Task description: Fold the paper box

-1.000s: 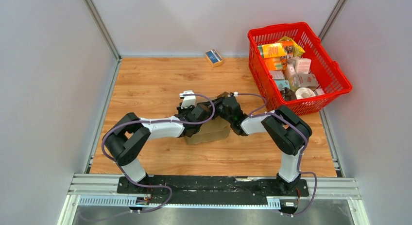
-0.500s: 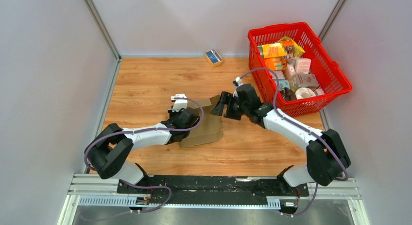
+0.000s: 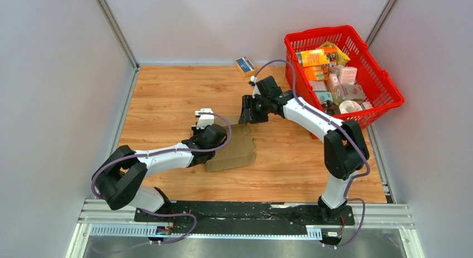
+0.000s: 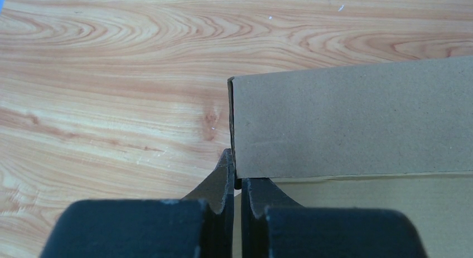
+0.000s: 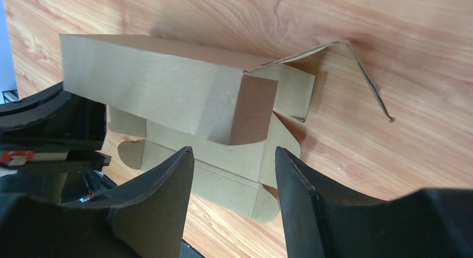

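Wooden table [image 3: 167,91]: carries all items. Red basket [image 3: 319,33]: stands at the far right corner, filled with printed packages. Paper box [image 3: 237,149]: lies near the table's middle, toward the near edge, partly formed; the right wrist view shows one long panel raised with an end flap bent round, another flap arched off the wood, the rest flat on it. Left gripper [image 4: 238,177]: jaws closed, pinching the lower corner of the raised panel. Right gripper [image 5: 233,152]: jaws apart, holding nothing, hanging clear of the box on its far side. Small blue-and-tan box [image 3: 245,65]: rests at the far edge, well apart from the paper box.
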### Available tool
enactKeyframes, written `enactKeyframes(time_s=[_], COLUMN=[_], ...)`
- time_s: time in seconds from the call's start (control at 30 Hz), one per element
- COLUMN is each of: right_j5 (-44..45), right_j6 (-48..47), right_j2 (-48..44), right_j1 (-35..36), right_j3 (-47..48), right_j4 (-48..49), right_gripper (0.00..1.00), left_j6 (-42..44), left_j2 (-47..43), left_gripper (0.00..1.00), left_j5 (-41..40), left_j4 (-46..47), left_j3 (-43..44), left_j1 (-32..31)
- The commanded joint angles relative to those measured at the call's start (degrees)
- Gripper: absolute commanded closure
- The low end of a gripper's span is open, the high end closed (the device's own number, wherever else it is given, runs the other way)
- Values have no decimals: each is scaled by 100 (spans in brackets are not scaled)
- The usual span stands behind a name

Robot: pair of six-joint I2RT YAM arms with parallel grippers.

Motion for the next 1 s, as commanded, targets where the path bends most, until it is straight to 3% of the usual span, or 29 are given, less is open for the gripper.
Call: enactKeyframes(time_s=[0.0, 0.2, 0.3, 0.33, 0.37, 0.5, 0.53, 0.57, 0.63, 0.77, 0.8, 0.9, 0.97], right_j5=[-565, -1251, -1602, -1760, -1831, -1867, -1762, -1596, -652, 637, 725, 1226, 1578], right_j6=[241, 1085, 1646, 1779, 1911, 2106, 1766, 1484, 565, -319, -338, -364, -504], right_j2=[230, 459, 485, 512, 503, 372, 302, 249, -31, -455, -429, -297, -148], right_j1=[10, 1, -69, -96, -157, -289, -350, -351, -290, 53, 79, 150, 264], right_j3=[67, -197, -400, -504, -601, -883, -883, -822, -883, -1445, -1507, -1656, -1657], right_j4=[422, 1450, 2083, 2407, 2601, 2999, 2720, 2448, 1746, 1750, 1786, 2127, 2348], right_gripper=[43, 61, 83, 100, 100, 100, 86, 67, 44, 46, 49, 88, 99], left_j6=[-36, -212, -300, -309, -344, -511, -555, -599, -678, -793, -801, -854, -880], left_j2=[-110, -110, -118, -127, -127, -197, -197, -224, -259, -277, -268, -268, -268], left_gripper=[100, 100, 100, 100, 100, 100, 100, 100, 100, 100, 100, 100, 100], left_j5=[11, 29, 29, 20, 11, -15, 2, 20, 90, 143, 160, 187, 196], left_j4=[-262, -288, -305, -323, -341, -385, -393, -376, -324, -270, -253, -244, -253], left_j3=[87, 60, 60, 60, 43, -18, -36, -97, -159, -282, -282, -300, -309], left_j1=[6, 6, 6, 6, 6, 58, 84, 102, 155, 181, 181, 181, 181])
